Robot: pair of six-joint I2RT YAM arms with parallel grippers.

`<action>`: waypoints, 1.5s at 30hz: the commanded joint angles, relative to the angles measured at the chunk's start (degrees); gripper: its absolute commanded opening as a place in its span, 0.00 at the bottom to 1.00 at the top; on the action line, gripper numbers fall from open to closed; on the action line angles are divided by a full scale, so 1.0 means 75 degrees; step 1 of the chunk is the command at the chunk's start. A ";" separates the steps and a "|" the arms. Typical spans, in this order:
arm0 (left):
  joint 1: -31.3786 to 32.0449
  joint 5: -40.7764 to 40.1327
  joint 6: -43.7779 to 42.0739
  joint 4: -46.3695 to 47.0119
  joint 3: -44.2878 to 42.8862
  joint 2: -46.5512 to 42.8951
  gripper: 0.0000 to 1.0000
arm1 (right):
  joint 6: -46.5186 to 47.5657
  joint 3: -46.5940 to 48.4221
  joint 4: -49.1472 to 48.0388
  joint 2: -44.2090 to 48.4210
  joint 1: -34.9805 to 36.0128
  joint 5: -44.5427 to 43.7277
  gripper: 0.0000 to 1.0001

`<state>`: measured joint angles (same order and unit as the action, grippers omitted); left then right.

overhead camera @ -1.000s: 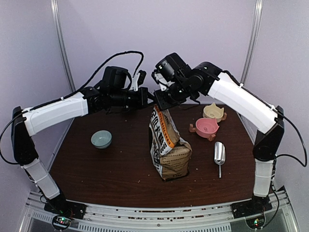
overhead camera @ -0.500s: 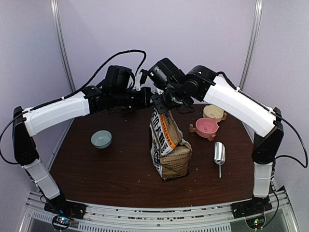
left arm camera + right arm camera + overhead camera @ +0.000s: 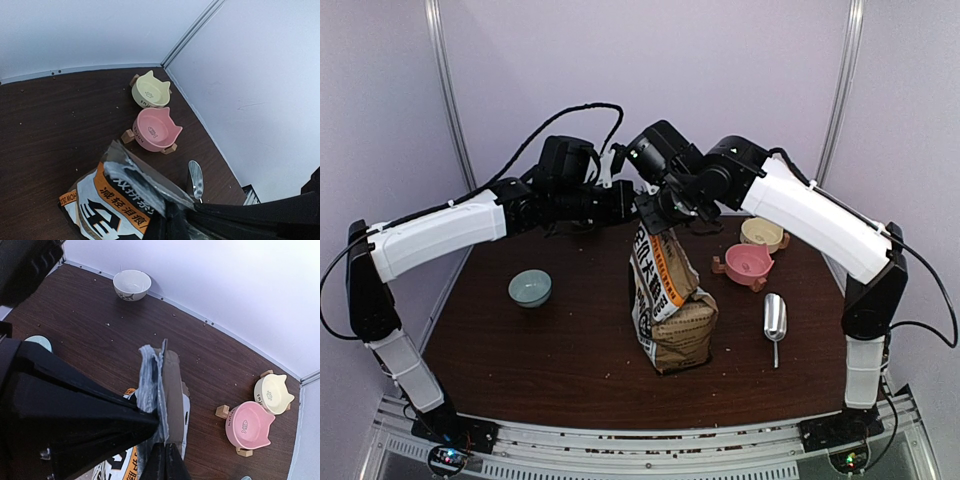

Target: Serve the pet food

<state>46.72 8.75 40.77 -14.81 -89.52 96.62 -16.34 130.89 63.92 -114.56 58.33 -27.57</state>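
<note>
The left gripper (image 3: 631,208) was clamped shut on the top edge of the kraft pet food bag (image 3: 675,320), upright at the middle of the table (image 3: 570,350). The right gripper (image 3: 649,215) pinched that edge too. Judged step: opening the bag. Next, its mouth needed parting without toppling it.

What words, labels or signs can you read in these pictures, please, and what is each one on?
"减轻泪痕", roughly, partly creased: dark characters on the bag.
Small letters on its orange strip: too blurred to read.
Pink bowl: fish sign inside; side lettering too small to read.
Yellow bowl: likewise.
</note>
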 commanded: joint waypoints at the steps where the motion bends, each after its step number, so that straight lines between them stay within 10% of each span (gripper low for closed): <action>1: -0.0112 -0.0474 -0.0116 -0.0050 -0.0194 -0.0086 0.00 | -0.0047 0.0020 0.0817 -0.0036 -0.0246 -0.1142 0.00; 45: -0.0112 -0.0430 -0.0128 0.0023 -0.0152 -0.0184 0.00 | -0.0171 -0.0395 0.0494 0.0369 -0.0684 -0.0525 0.00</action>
<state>46.87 5.30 40.75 -17.26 -89.52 97.10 -16.93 129.05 66.02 -114.30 55.42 -29.34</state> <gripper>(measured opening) 0.007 0.003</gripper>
